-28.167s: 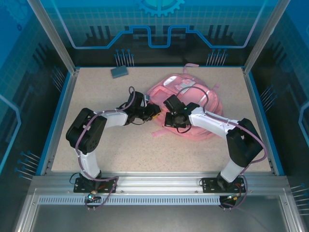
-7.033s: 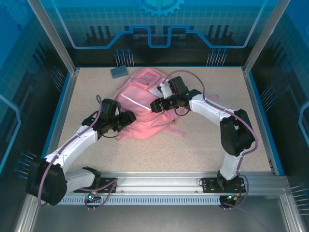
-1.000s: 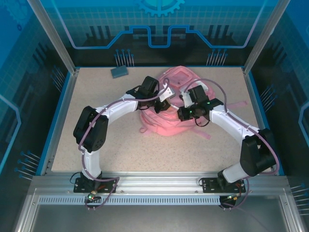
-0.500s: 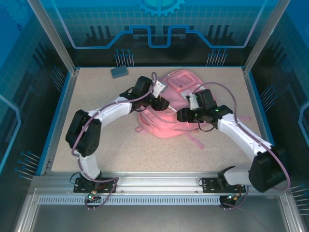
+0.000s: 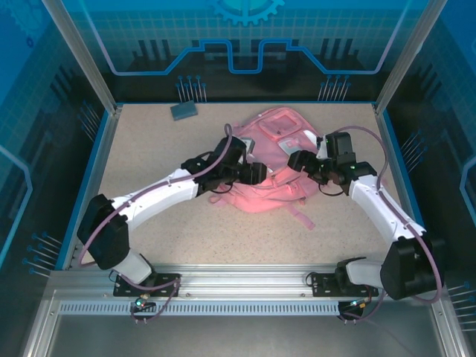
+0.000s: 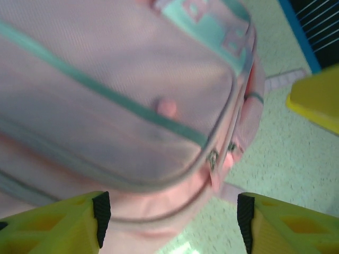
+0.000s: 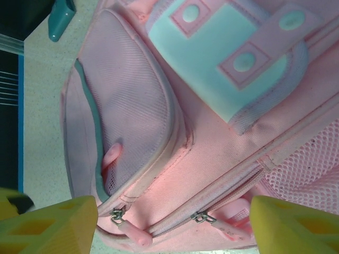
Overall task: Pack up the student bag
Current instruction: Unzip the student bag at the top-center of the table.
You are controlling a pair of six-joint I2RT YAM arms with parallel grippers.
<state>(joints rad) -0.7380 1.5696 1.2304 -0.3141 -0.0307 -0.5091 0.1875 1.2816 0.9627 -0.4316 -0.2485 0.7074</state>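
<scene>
The student bag (image 5: pixel 271 160) is seen lying flat on the bench (image 5: pixel 155 247), toward the far middle, with its front pockets turned upward and a pink strap (image 5: pixel 301 217) trailed out on the near side. The left tool (image 5: pixel 256 173) is held over the middle of the bag. Its yellow fingers (image 6: pixel 69 225) are spread well apart, with a zip pocket seen between them below, and nothing is clamped. Whether the fabric is touched cannot be told. The right tool (image 5: pixel 296 160) is placed at the bag's right side. Its fingers (image 7: pixel 47 225) are likewise set wide apart above the pocket and the pale patch (image 7: pixel 222 58), and no fabric is gripped. Two zip pulls (image 7: pixel 117 214) are seen along the lower seams in the right wrist view. A small grey-blue block (image 5: pixel 184 110) is found on the far left part of the bench, well apart from the bag.
</scene>
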